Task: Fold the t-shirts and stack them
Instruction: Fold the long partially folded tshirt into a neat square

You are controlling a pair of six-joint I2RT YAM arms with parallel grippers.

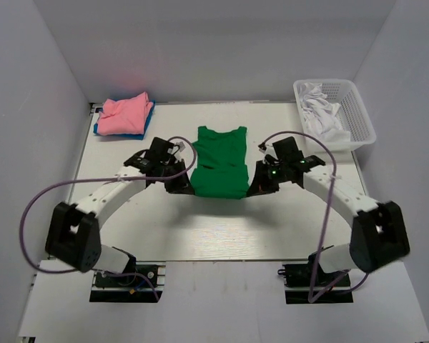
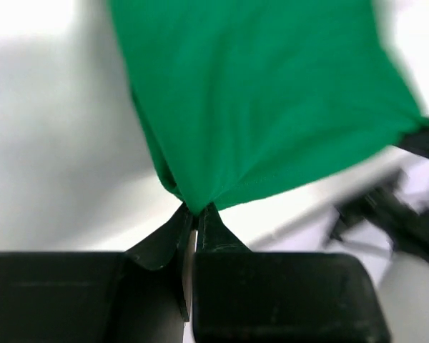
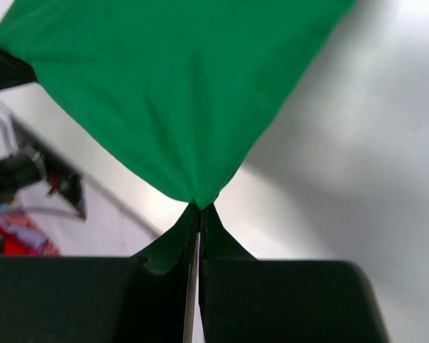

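A bright green t-shirt [image 1: 219, 161] lies in the middle of the table with its collar toward the back wall. My left gripper [image 1: 184, 187] is shut on its near left corner, and my right gripper [image 1: 256, 187] is shut on its near right corner. In the left wrist view the green cloth [image 2: 264, 100] runs down into the pinched fingertips [image 2: 197, 211]. The right wrist view shows the same: green cloth [image 3: 179, 93] gathers to a point between the closed tips [image 3: 200, 207]. A folded pink t-shirt [image 1: 126, 116] rests on a blue one [image 1: 100, 131] at the back left.
A white mesh basket [image 1: 357, 114] with white cloth [image 1: 322, 114] inside stands at the back right. Grey walls close in the table on the left, back and right. Purple cables loop beside both arms.
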